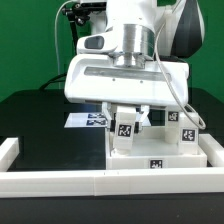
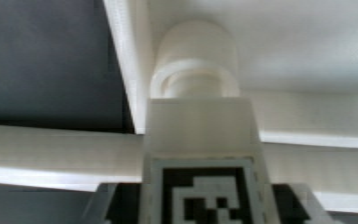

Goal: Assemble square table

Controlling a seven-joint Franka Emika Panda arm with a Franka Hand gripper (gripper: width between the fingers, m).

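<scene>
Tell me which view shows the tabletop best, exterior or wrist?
Exterior. It shows the white square tabletop whole at the front of the table, with tagged legs standing on it and a tag on its near side. The wrist view gives only a blurred close-up of one tagged leg against white surfaces; the tabletop's outline can't be made out there.

Claw (image 1: 128,112): fingertips hidden behind the tagged leg (image 1: 126,124) in the exterior view; grip contact not visible.
Leg, wrist view (image 2: 201,130): blurred, its tag cut off by the picture's edge.
Tabletop (image 1: 155,158): far part hidden behind the arm.
Marker board (image 1: 88,120): largely covered, tags too small to read.
</scene>
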